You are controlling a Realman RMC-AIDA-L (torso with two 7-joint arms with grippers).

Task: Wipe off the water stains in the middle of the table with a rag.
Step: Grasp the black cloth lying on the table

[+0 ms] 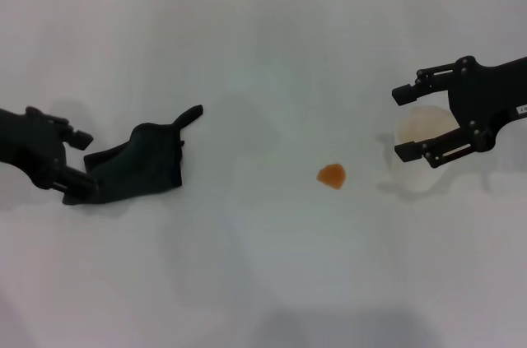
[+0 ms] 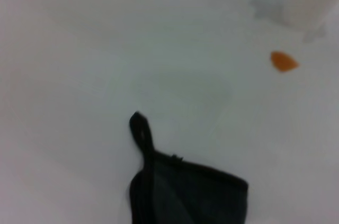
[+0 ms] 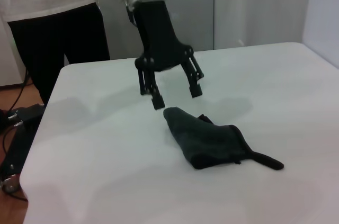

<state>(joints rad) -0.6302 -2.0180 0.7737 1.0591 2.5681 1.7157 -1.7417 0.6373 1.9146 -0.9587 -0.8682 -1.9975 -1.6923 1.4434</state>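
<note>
The dark charcoal rag (image 1: 142,163) lies crumpled on the white table (image 1: 247,266) at the left, its pointed corner tab toward the middle. My left gripper (image 1: 86,165) is open at the rag's left end, one finger by its lower edge; in the right wrist view the left gripper (image 3: 177,97) hovers just over the end of the rag (image 3: 212,139). The small orange-brown water stain (image 1: 332,175) sits near the table's middle, well to the right of the rag. The left wrist view shows the rag (image 2: 185,192) and the stain (image 2: 284,61). My right gripper (image 1: 405,122) is open at the right.
A white round cup (image 1: 426,141) stands right of the stain, between and below my right gripper's fingers. In the right wrist view a person in dark trousers (image 3: 53,28) stands beyond the table's far edge (image 3: 47,107).
</note>
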